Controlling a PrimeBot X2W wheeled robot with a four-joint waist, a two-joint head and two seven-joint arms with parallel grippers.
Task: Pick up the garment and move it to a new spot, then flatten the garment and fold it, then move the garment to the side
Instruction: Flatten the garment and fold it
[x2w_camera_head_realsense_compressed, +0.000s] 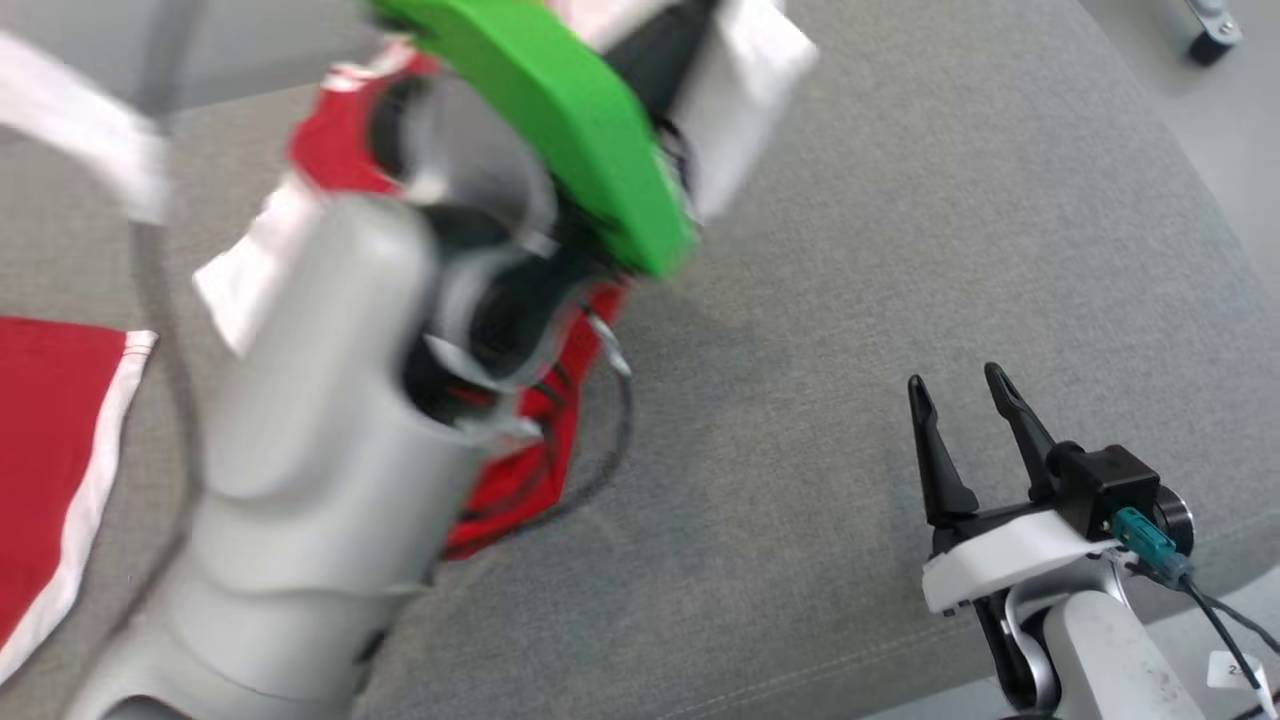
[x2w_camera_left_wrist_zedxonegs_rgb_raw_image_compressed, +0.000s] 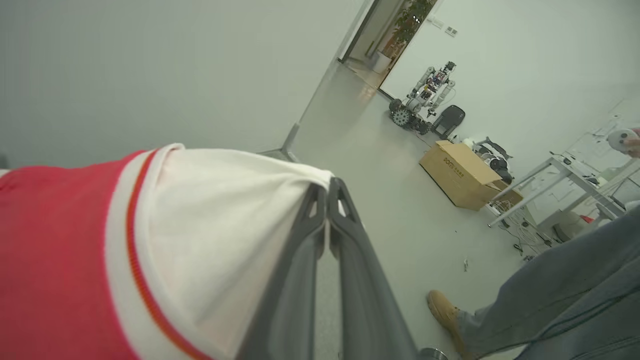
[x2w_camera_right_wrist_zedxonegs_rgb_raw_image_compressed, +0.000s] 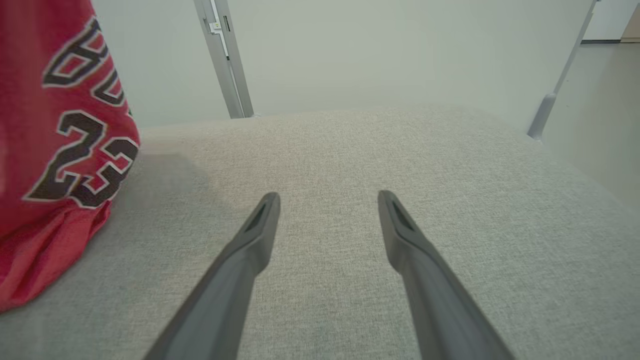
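Head view: you're holding the jersey (x2w_camera_head_realsense_compressed: 525, 440) up over the grey cushion (x2w_camera_head_realsense_compressed: 880, 220) while the right gripper (x2w_camera_head_realsense_compressed: 955, 380) is sitting open and empty. Left wrist view: the left gripper (x2w_camera_left_wrist_zedxonegs_rgb_raw_image_compressed: 328, 192) is pinching the jersey's white edge with its jaws closed, so be keeping that squeeze firm. Right wrist view: the jersey's bottom looks to be brushing the cushion at left, so be raising it clear before carrying it across.
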